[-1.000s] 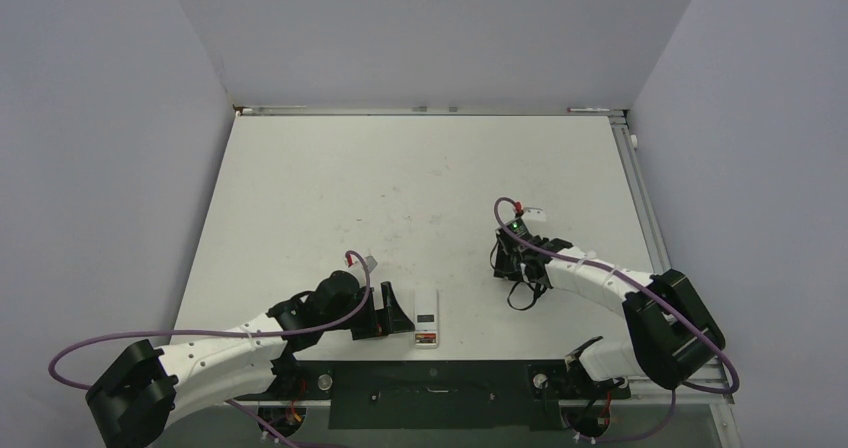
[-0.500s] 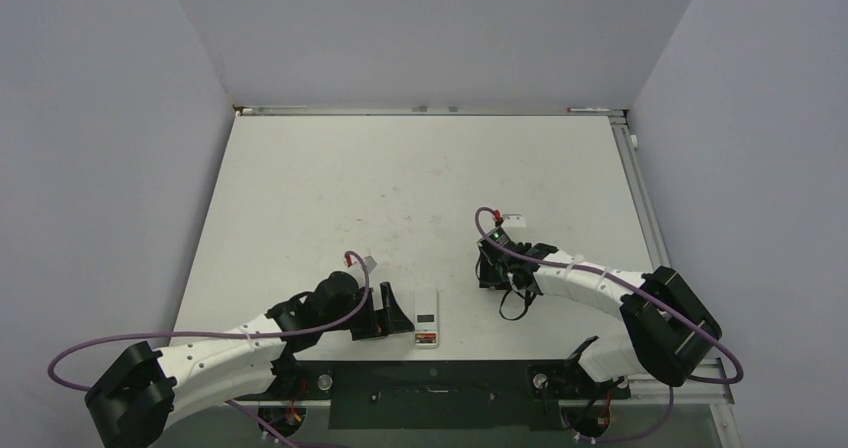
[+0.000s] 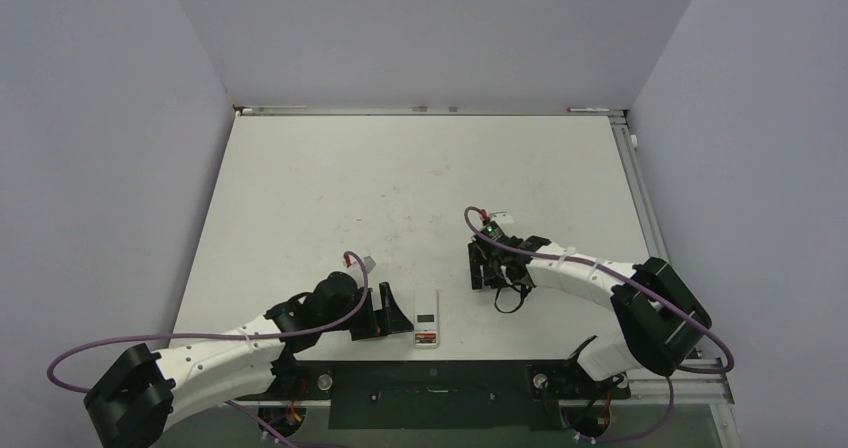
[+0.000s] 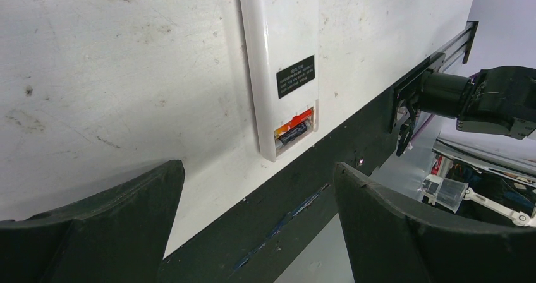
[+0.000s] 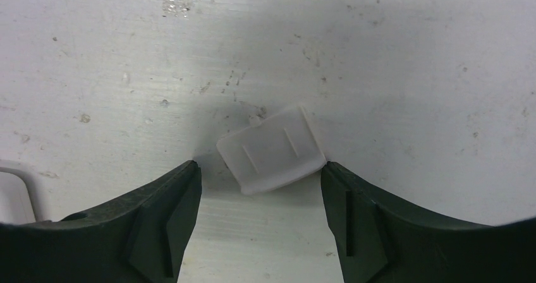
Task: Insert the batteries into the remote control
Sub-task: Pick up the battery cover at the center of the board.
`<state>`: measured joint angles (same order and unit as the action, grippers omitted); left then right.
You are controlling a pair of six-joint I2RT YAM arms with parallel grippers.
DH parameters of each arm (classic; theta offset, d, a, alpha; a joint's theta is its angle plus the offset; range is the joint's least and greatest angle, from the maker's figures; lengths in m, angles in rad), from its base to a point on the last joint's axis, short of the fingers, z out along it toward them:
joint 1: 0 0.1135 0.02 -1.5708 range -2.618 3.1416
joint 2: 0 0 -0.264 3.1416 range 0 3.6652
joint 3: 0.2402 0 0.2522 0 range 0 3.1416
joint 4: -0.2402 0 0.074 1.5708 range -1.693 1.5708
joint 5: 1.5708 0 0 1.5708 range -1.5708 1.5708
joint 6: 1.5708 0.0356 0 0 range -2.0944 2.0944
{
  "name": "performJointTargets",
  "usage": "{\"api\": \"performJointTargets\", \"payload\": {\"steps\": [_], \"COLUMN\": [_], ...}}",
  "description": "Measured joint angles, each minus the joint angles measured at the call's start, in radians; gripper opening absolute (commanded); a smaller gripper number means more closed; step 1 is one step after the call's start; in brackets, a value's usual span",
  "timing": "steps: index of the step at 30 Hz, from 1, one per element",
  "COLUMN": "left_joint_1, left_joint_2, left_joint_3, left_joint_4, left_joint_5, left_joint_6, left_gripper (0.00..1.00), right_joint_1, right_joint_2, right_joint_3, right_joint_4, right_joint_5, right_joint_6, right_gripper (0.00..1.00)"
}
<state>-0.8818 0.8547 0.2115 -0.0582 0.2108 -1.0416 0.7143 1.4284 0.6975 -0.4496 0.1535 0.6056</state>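
Loaded: battery (image 4: 292, 131) in remote (image 4: 281, 62).
Pending: cover (image 5: 272, 156) off.
Left gripper (image 4: 258, 168): apart, empty.
Right gripper (image 5: 259, 166): apart, around cover.

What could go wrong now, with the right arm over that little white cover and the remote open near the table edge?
The cover lies flat and skewed between the open right jaws; closing could spin or flick it away rather than grip it. The remote sits near the front edge of the table with a battery exposed; a bump from the left jaws nearby might shove it off or dislodge the battery.
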Motion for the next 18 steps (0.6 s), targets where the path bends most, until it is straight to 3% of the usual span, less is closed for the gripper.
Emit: {"api": "performJointTargets", "payload": {"steps": [18], "left_joint_1": [0.001], "left_joint_2": [0.017], "left_joint_3": [0.0], "left_joint_4": [0.014], "left_joint_5": [0.011], "left_joint_6": [0.0], "left_gripper": [0.86], "right_joint_1": [-0.022], "right_joint_2": [0.061], "right_joint_3": [0.071], "right_joint_4": [-0.032], "right_joint_5": [-0.055], "right_joint_6": [-0.114], "right_gripper": [0.66]}}
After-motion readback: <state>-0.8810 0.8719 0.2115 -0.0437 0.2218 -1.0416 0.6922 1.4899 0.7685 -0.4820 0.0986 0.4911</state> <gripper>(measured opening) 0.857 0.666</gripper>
